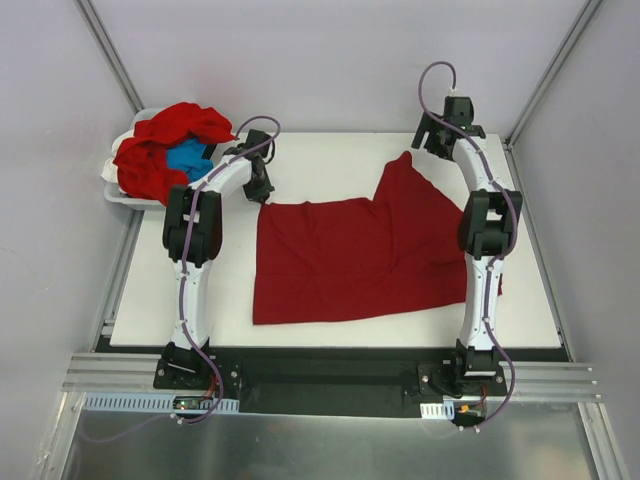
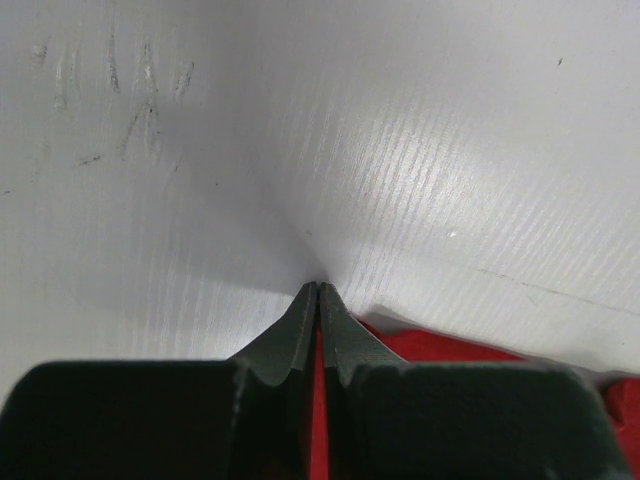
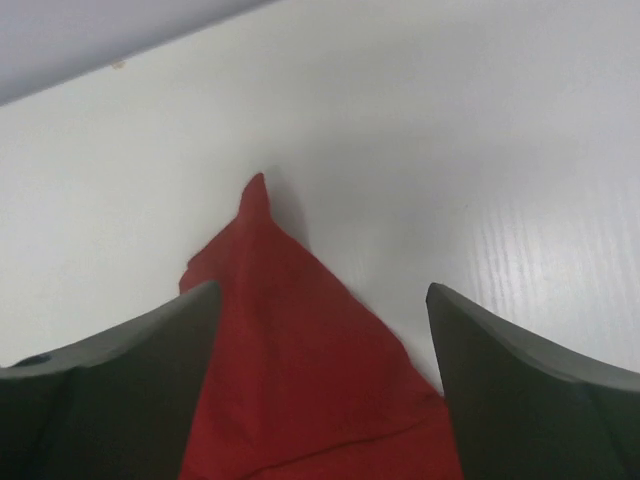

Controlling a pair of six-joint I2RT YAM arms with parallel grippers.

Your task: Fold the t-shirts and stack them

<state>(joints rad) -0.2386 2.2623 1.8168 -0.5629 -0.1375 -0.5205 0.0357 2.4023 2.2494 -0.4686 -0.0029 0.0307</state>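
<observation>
Left hand [image 2: 318,290] pinched shut on the upper-left corner of the red shirt [image 1: 340,255], a sliver of red cloth caught between the tips in the wrist view. Right hand [image 3: 322,295] spread wide, astride the pointed peak of the same shirt at the top right of the overhead frame, gripping nothing yet.

Shirt spread mostly flat across the middle of the desk [image 1: 320,160], peak reaching toward the far edge, right side running under the right arm.

Likely light, limp, with no stiffness at all: bound to sag, drag and wrinkle when lifted. Best taken by a deep pinch at corners or hems, two points at once, and kept taut between them. No fear of breakage; more of cloth slipping from a shallow pinch.

More red shirts heaped with a blue shirt [image 1: 188,158] in a white tub [image 1: 122,195] at the desk's upper-left corner, near the left hand. Open bare desk above the shirt's centre and along the bottom edge; tighter at the far edge by the right hand.
</observation>
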